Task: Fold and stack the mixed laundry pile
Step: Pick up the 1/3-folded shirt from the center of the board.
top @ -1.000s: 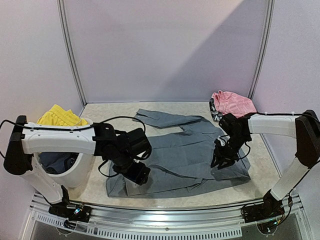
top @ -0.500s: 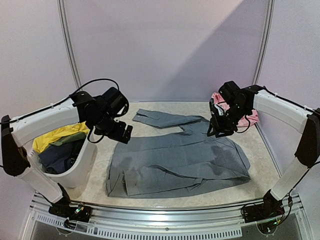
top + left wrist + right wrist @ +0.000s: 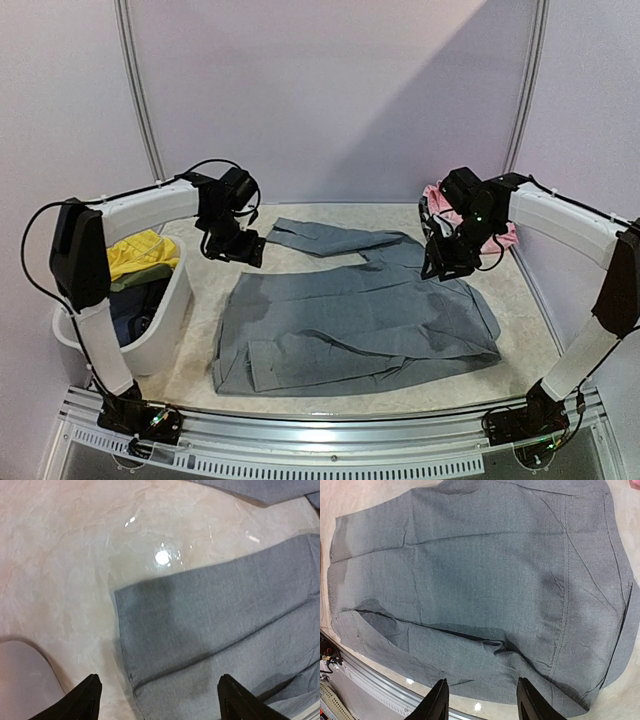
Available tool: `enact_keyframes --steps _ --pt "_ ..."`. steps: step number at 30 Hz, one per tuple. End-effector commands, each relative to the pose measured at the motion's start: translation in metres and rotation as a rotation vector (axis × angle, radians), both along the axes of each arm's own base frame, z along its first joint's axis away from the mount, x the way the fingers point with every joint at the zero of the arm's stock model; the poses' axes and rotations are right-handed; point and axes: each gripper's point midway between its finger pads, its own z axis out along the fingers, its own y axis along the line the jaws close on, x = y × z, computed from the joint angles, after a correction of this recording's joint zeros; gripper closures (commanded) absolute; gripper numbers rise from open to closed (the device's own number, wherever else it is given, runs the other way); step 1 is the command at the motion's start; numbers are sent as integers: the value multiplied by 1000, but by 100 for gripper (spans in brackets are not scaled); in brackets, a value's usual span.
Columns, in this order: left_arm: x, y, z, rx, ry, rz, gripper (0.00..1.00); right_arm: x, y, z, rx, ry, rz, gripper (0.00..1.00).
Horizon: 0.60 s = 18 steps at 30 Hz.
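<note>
Grey shirt (image 3: 350,320) lies flat mid-table. The left gripper (image 3: 238,250) hangs over its far-left corner, jaws wide apart and empty. The right gripper (image 3: 445,265) is over the far-right side, also apart. Yellow shorts (image 3: 135,255) sit in the white tub (image 3: 170,320).

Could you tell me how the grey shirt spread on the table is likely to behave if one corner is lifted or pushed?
Probably floppy: the grey shirt lies flat with soft creases, so it would drape. It looks thin, so probably light. On the glossy table, a push may slide or bunch it.
</note>
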Motion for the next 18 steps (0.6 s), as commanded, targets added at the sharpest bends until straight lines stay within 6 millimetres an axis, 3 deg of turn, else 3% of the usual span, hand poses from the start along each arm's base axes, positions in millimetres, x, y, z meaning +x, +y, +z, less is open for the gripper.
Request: enact_keyframes --steps 1,8,18 --pt "26 2 -14 -7 34 -16 22 -8 -8 7 -15 -20 -13 53" --pt "44 12 -47 17 112 -26 35 -17 -17 6 -33 -21 -32 53" --pt "52 29 -74 36 176 -27 44 -22 -19 4 -24 -14 -51 53"
